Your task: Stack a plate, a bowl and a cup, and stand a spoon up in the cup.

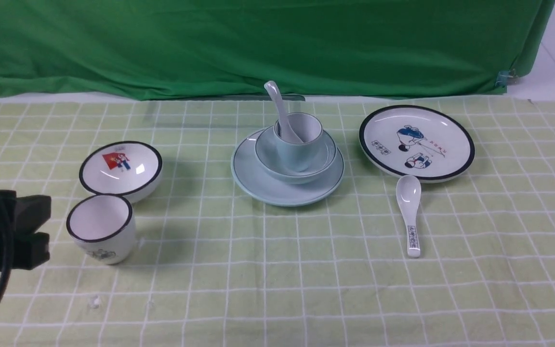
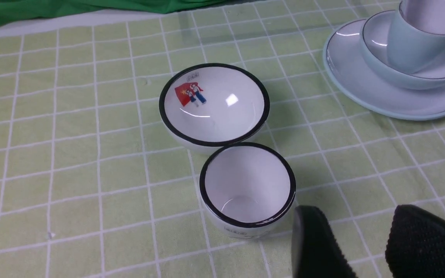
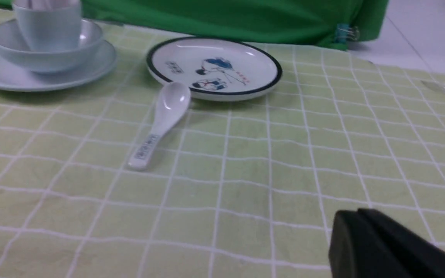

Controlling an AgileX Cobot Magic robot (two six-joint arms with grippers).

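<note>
The pale blue-green plate (image 1: 258, 185) lies at the table's middle. The bowl (image 1: 301, 176) sits on it and the cup (image 1: 294, 152) stands in the bowl. The plain white spoon (image 1: 277, 103) stands in the cup, its handle leaning up to the left. My left gripper (image 1: 46, 227) is open and empty at the far left, next to the black-rimmed cup; in the left wrist view it (image 2: 355, 227) shows open, with the stack's plate (image 2: 361, 88) far off. My right gripper (image 3: 355, 222) is shut and empty over bare cloth, and out of the front view.
A black-rimmed picture bowl (image 1: 121, 168) and a black-rimmed white cup (image 1: 101, 229) stand at the left. A cartoon plate (image 1: 383, 125) lies at the right, with a marked-handle spoon (image 1: 410, 207) in front of it. A green drape (image 1: 258, 43) hangs at the back.
</note>
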